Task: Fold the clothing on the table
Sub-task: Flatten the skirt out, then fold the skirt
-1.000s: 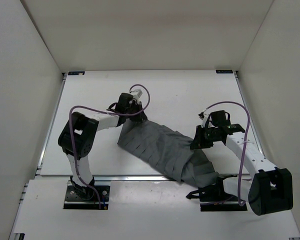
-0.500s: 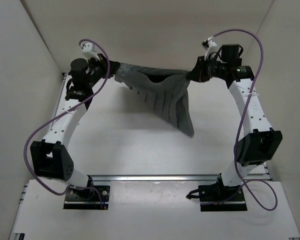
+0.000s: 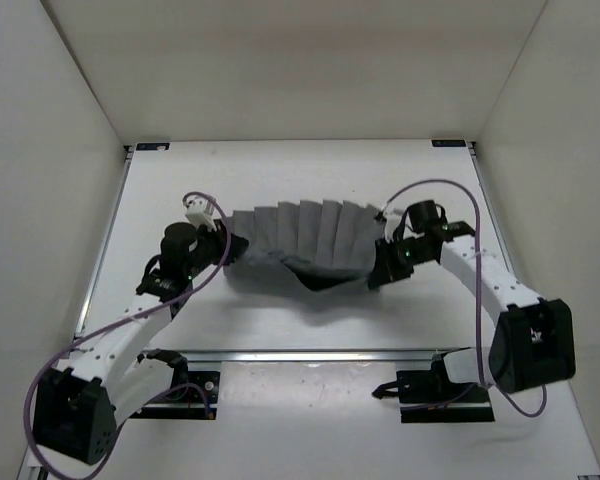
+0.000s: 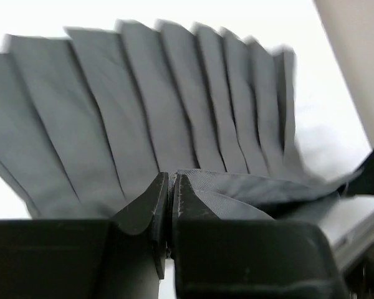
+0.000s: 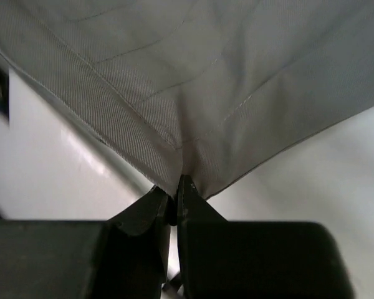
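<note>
Gripping the clothing (image 3: pixel 300 232) at both ends, left and right jaws clenched on its thin edge; we risk a slip if tension spikes, bunching it on the tabletop (image 3: pixel 310 175).

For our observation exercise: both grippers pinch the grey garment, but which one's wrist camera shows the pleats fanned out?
The left gripper: pleats of the clothing fan out beyond it. The right gripper sees only smooth, stitched fabric.
</note>
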`<control>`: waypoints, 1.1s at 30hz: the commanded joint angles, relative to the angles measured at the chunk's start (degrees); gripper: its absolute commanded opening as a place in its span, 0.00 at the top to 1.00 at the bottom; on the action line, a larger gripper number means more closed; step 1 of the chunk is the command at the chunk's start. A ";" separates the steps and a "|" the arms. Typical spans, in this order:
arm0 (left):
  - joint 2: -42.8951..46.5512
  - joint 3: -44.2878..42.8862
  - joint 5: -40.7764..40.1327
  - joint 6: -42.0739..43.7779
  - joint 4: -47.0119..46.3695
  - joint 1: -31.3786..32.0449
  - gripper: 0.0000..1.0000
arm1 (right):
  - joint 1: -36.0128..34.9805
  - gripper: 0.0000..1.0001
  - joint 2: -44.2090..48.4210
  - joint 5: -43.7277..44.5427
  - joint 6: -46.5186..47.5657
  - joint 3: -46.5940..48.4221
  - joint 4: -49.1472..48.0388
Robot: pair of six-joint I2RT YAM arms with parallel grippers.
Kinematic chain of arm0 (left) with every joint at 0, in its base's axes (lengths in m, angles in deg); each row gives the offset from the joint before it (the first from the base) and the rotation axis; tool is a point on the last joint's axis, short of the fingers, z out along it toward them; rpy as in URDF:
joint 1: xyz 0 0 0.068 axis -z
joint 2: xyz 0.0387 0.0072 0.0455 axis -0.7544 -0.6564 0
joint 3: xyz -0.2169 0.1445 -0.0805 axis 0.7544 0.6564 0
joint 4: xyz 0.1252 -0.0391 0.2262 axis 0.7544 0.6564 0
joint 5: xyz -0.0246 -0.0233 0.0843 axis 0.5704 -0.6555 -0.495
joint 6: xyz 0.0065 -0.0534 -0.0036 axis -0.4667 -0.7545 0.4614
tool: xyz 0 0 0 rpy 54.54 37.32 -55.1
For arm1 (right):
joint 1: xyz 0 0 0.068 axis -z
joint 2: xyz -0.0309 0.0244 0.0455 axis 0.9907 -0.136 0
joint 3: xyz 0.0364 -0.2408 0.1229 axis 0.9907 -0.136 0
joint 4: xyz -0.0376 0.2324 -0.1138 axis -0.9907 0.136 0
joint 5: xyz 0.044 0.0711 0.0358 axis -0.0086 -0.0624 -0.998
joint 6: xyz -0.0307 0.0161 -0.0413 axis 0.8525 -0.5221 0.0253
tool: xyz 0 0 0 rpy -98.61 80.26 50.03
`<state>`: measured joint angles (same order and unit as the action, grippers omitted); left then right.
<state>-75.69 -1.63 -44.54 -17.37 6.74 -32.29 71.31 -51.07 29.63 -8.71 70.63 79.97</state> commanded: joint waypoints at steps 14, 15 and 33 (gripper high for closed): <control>8.36 7.57 -5.65 -1.38 4.67 -0.95 1.00 | 2.79 0.34 2.80 -7.70 -3.87 -11.21 -11.95; 8.45 7.57 -5.65 -1.30 5.02 -0.43 1.00 | 2.70 0.37 3.41 -8.85 -3.96 -12.87 -12.85; 9.77 9.41 -5.04 -2.17 4.58 -1.04 1.00 | -7.58 0.57 2.81 -4.73 -20.49 -24.49 -35.00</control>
<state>-67.36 7.14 -49.20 -18.92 12.06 -33.12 64.25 -47.20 24.56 -28.03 46.63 50.03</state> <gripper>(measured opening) 0.135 0.425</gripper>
